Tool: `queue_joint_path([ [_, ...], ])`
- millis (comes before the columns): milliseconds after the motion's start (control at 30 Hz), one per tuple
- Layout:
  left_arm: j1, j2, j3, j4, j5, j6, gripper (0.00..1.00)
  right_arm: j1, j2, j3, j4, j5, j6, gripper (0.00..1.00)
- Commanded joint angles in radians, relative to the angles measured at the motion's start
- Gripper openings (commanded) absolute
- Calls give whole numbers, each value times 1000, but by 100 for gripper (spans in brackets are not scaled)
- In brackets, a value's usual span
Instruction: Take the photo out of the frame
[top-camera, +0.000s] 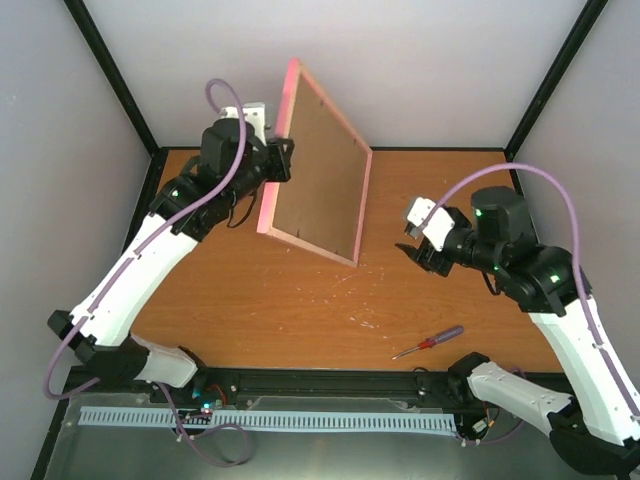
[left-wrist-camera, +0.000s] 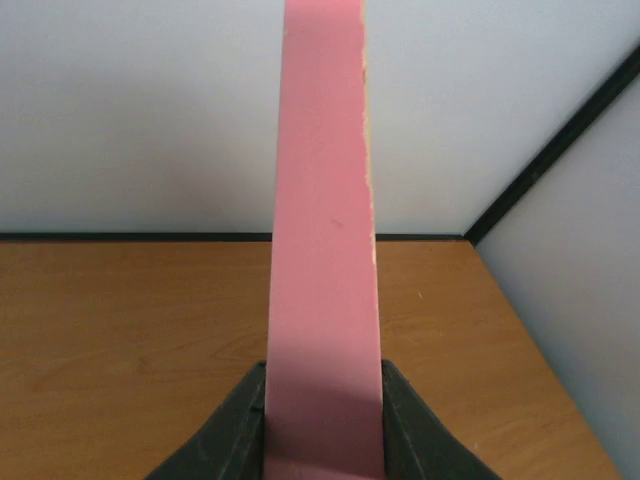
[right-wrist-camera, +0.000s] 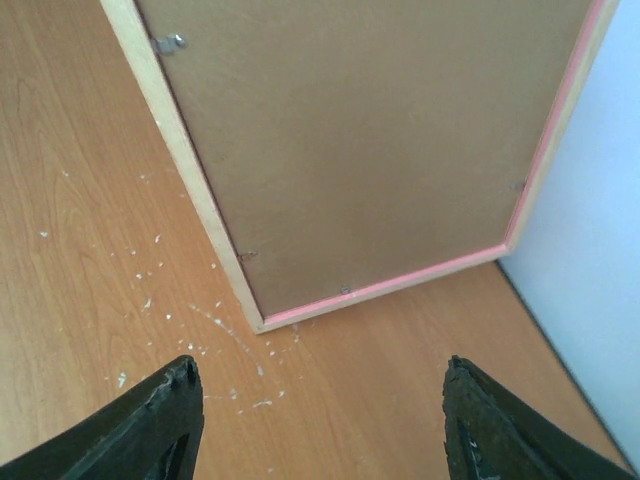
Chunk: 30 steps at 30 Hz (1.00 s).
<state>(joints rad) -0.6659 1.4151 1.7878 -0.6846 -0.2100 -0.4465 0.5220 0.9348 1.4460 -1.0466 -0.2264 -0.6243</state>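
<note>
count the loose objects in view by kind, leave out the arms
picture frame: 1
screwdriver: 1
photo: 0 in view, since only the frame's brown back faces the cameras
total: 2

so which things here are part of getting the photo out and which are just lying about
For the job: frame, gripped at its edge by the left hand; right hand, open, facing its brown back; photo not visible.
Lying about: screwdriver on the table.
</note>
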Motion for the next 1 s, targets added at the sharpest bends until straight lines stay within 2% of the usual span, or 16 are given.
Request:
queue_joint_path([
  [0,51,-144,-104,291,48,-191,1,-10,-13,-118,91,-35,97,65],
  [200,100,-271,-325,345,86,-313,1,-12,-52,-326,255,-117,192,64],
  [433,153,-373,-571,408,171,-465,1,-14,-27,-561,433,-59,231,63],
  [567,165,-397,-736,489,207,-561,1,-15,-27,-660,517,37,232,63],
  [800,263,-374,-903,665,388,-643,1,-33,-38,-700,538,39,245,63],
  [967,362,-318,-959,722,523,-593,1,-64,-59,-721,575,71,256,63],
])
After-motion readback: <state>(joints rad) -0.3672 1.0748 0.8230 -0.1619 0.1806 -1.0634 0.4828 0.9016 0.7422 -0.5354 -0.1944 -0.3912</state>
